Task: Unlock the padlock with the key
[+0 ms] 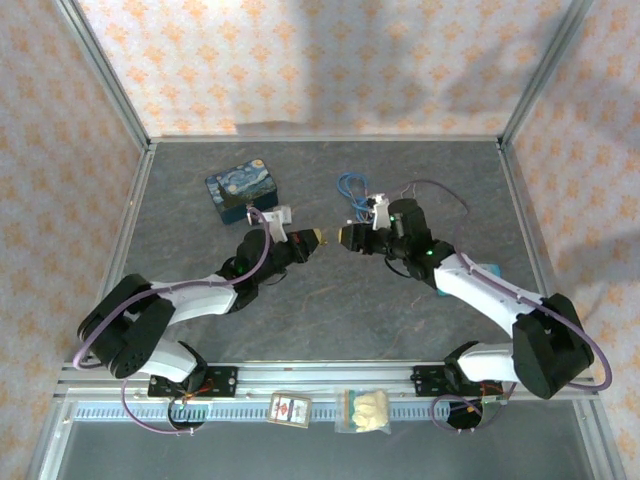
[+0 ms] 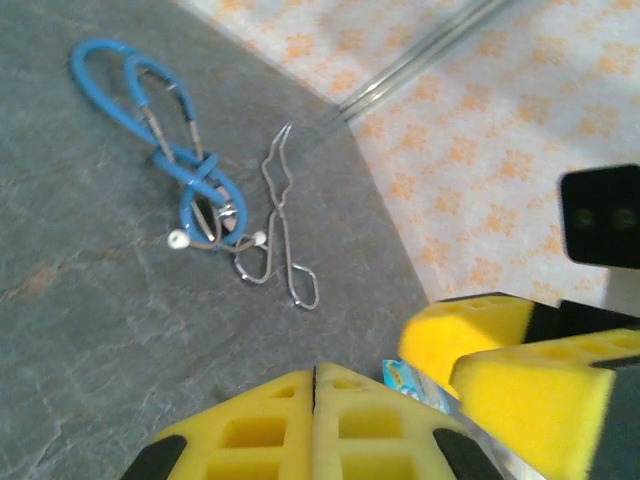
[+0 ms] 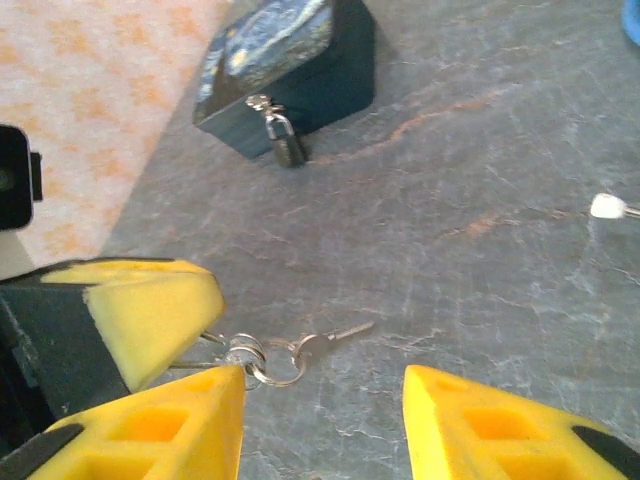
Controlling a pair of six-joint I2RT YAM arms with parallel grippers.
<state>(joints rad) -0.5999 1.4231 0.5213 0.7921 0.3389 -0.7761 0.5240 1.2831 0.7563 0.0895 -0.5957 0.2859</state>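
Handover of slim pale metal key [image 3: 338, 333], held on the near side of a blue swirl-painted tin box [image 3: 285, 45].
Left pincer [image 2: 315, 385] was clenched, apparently on the key's wire rings, offering the blade. Right pincer [image 3: 322, 375] stood open just short of it, likely to take it. Small dark padlock [image 3: 286, 140] hung from the tin's front hasp. No legible writing showed.

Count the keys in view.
1: the key juts from rings pinched by the left gripper, over the table. More could be hidden behind its fingers.
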